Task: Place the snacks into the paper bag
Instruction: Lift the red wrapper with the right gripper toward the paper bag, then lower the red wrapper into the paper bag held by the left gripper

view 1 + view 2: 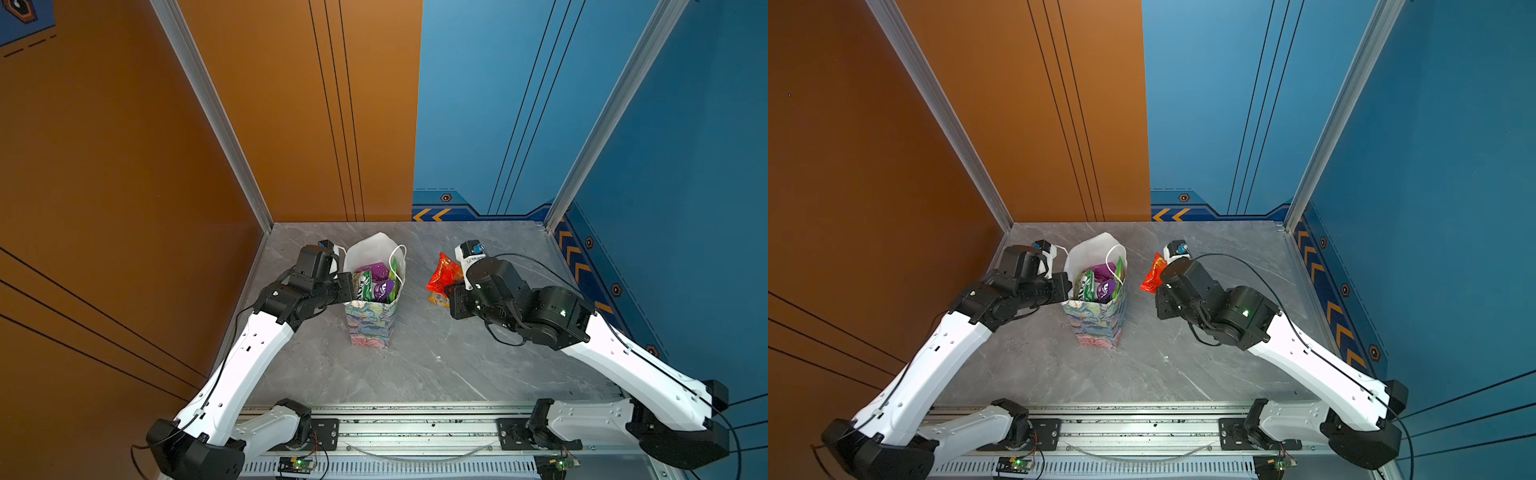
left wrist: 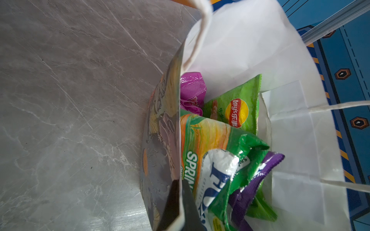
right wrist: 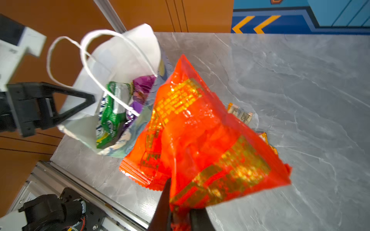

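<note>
Left of the right hand (image 3: 180, 210), which pinches an orange-red crinkly plastic packet (image 3: 200, 130) by its end, stands the floral paper bag (image 1: 371, 328), rim pinched by the left hand (image 2: 181, 200).

White arms (image 1: 249, 357), black joints (image 1: 557, 311), thin black cables (image 1: 1233, 255).

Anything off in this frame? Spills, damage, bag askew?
Nothing looks spilled or torn. The paper bag stands upright, but its mouth is pulled out of shape where the left gripper pinches the rim. The right gripper grips the red packet by one end; two small packets lie outside the bag.
</note>
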Tool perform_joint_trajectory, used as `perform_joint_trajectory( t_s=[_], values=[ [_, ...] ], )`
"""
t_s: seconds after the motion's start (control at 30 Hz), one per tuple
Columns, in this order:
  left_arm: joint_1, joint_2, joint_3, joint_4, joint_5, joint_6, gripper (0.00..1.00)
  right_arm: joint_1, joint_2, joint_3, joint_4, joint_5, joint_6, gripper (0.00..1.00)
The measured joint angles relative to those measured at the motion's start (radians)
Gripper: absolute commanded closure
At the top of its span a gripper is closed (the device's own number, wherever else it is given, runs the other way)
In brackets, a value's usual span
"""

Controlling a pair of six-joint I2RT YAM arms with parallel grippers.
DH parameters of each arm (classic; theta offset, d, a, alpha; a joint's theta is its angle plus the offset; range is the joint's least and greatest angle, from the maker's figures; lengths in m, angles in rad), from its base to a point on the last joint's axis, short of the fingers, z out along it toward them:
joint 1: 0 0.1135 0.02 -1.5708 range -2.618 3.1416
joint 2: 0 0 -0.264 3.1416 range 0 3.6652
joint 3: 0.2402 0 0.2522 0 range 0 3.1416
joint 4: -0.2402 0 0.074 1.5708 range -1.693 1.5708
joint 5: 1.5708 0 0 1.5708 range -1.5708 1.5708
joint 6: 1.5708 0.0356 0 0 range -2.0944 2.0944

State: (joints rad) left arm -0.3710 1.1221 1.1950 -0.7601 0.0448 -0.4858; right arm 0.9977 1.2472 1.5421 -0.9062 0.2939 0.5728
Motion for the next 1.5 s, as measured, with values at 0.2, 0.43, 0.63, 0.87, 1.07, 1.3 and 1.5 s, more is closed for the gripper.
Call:
perform_joint_trajectory(
  t_s=[0.2,0.43,0.63,0.87,1.07,1.3,1.5],
  values=[
    [-0.005,0.0,0.0,0.0,0.0,0.0,0.99,0.112,0.162,0.237,-0.053,0.059,-0.059,0.94],
    [-0.016,0.0,0.0,0.001,0.0,0.0,0.99,0.193,0.33,0.459,-0.095,0.067,-0.116,0.94],
    [-0.024,0.0,0.0,0.003,0.0,0.001,0.99,0.199,0.454,0.571,-0.132,0.053,-0.14,0.94],
    [-0.029,0.0,0.0,0.004,0.0,0.007,0.99,0.138,0.535,0.613,-0.188,0.013,-0.135,0.94],
    [-0.03,0.0,0.0,0.004,0.0,0.011,0.99,0.096,0.558,0.613,-0.222,0.013,-0.124,0.94],
    [-0.03,0.0,0.0,0.004,0.0,0.011,0.99,0.067,0.58,0.615,-0.238,0.018,-0.113,0.94],
    [-0.03,0.0,0.0,0.004,0.0,0.011,0.99,0.029,0.603,0.615,-0.244,0.022,-0.105,0.94]
  ],
)
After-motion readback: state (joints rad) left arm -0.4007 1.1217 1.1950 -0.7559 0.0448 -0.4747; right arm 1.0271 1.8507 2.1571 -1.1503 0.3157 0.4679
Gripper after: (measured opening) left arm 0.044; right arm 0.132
